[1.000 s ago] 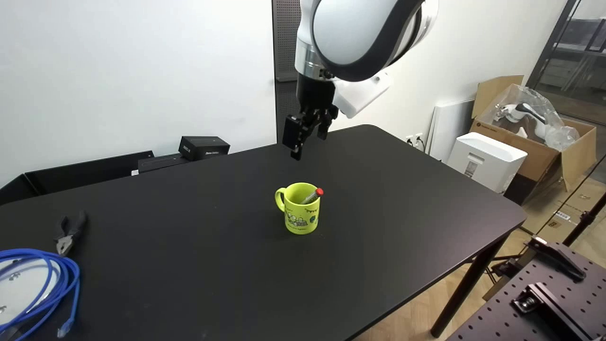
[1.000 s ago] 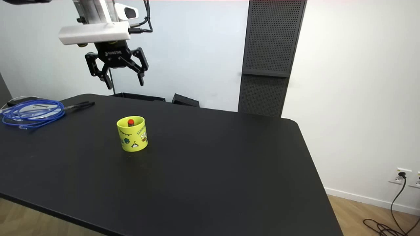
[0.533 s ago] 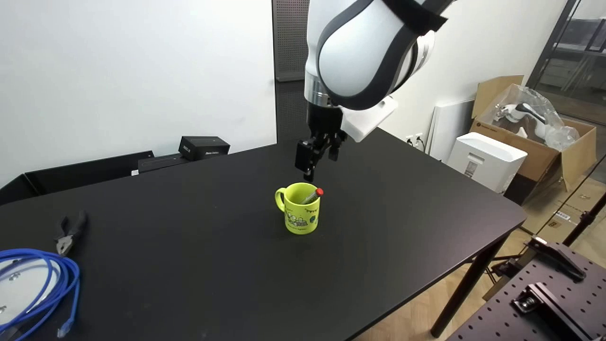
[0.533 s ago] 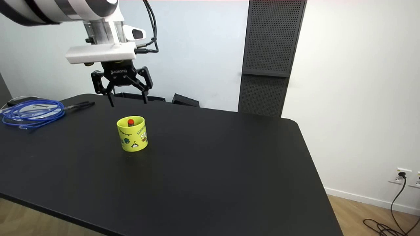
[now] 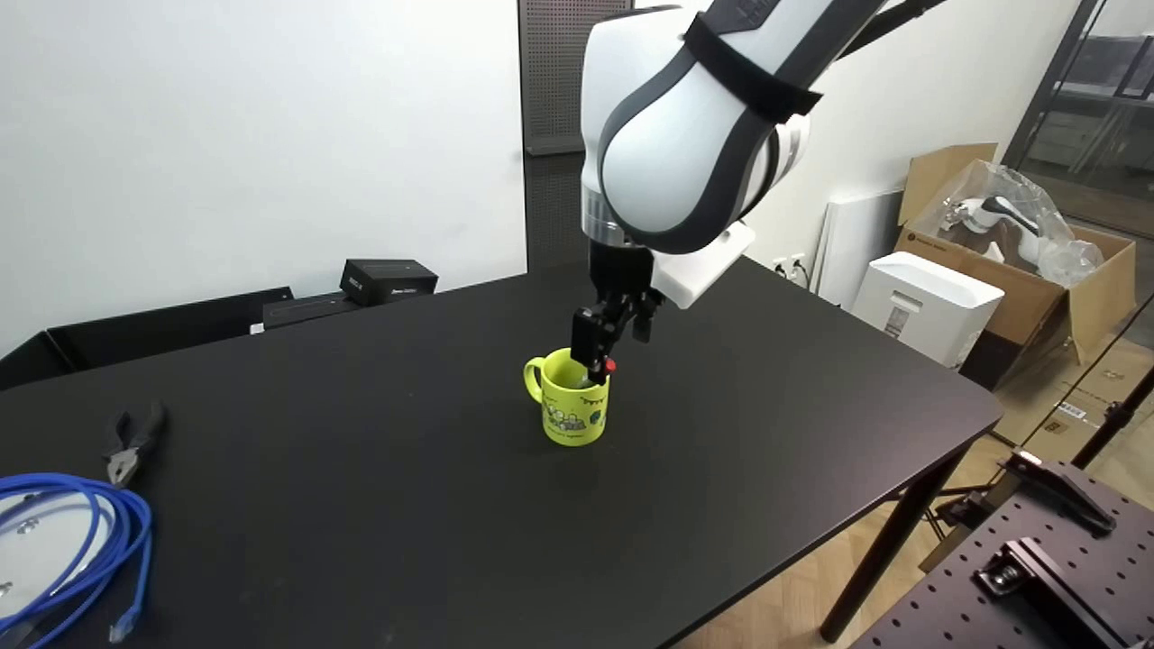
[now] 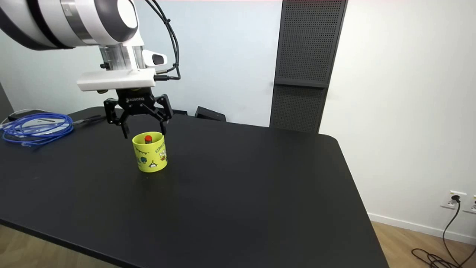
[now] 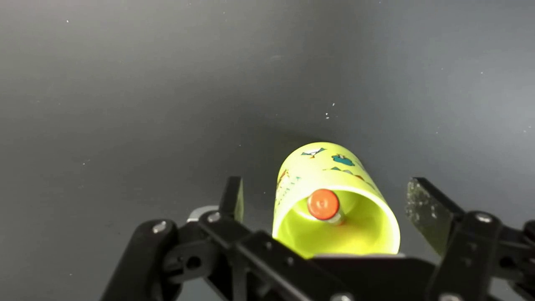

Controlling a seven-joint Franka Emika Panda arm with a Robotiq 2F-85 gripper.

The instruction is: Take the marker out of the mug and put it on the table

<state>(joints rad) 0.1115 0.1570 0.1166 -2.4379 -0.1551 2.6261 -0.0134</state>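
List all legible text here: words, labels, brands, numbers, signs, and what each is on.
"ROBOTIQ": black housing above the fingers, in an exterior view.
"KERO...": yellow-green mug; tentative, tiny lettering, rest unclear.
Too small or blurred to read: the line near the mug's base, print on the small black box and the open cardboard box, and the label on the white case.
No numbers or signs legible.

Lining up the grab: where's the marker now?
In the wrist view, the marker leans inside the mug, showing between the fingers of the open gripper; in an exterior view, the marker's red end is at the right, away from the handle.
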